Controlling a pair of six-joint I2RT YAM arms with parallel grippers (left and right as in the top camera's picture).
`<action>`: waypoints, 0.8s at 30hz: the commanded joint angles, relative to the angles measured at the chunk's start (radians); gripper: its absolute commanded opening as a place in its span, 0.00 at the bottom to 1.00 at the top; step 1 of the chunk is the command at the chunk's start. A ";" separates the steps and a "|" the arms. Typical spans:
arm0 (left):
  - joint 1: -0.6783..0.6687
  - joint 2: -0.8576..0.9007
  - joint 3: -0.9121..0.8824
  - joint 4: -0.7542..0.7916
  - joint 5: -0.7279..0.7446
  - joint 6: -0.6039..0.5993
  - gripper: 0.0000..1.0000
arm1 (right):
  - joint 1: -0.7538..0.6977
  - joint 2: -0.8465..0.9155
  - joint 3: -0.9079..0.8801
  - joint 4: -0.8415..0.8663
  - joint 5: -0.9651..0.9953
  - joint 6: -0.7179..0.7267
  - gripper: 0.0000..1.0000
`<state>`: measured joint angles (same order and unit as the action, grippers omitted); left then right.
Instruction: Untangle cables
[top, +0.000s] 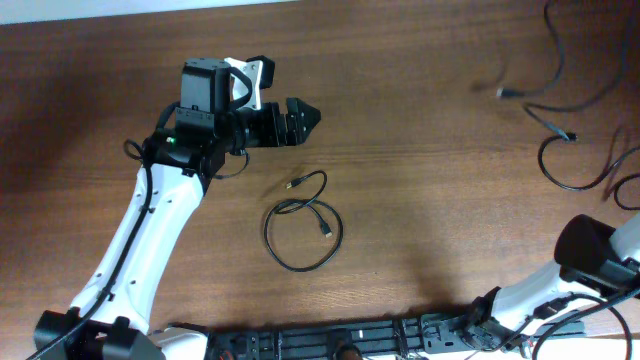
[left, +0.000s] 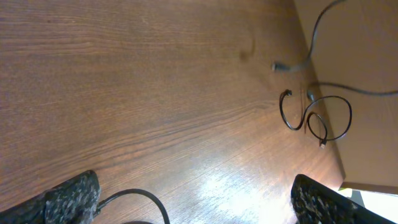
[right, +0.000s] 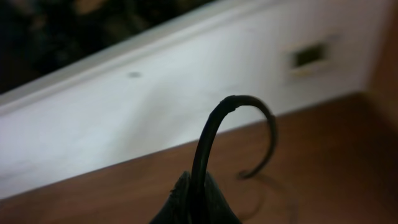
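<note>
We are logging the left gripper (top: 308, 116) hovering wide apart and empty above the table (top: 420, 80), just beyond one coiled cable (top: 305, 235) lying mid-table. We are seeing loose cables (top: 575, 150) lying near the right edge, and the right gripper (right: 196, 202) pinching a black cord (right: 239, 106) that arcs upward.

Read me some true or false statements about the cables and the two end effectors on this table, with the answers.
1. The left end effector is open. True.
2. It grips the loop in the middle of the table. False: it is apart from the loop and holds nothing.
3. The right end effector is empty. False: it is shut on a cable that arches up out of it.
4. More cables lie near the table's right edge. True.
</note>
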<state>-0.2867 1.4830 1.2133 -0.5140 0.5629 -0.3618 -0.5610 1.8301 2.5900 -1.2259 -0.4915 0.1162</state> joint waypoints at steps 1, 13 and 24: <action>0.002 0.005 0.007 0.000 0.034 0.019 0.99 | -0.101 0.012 -0.036 0.022 0.163 -0.035 0.04; -0.001 0.005 0.007 0.102 0.171 0.008 0.99 | -0.277 0.147 -0.067 0.003 0.247 -0.033 0.04; -0.002 0.005 0.007 0.103 0.246 0.008 0.99 | -0.281 0.302 -0.068 -0.097 0.616 0.054 0.95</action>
<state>-0.2867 1.4834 1.2133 -0.4149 0.7792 -0.3588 -0.8371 2.1185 2.5259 -1.3201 0.0418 0.1314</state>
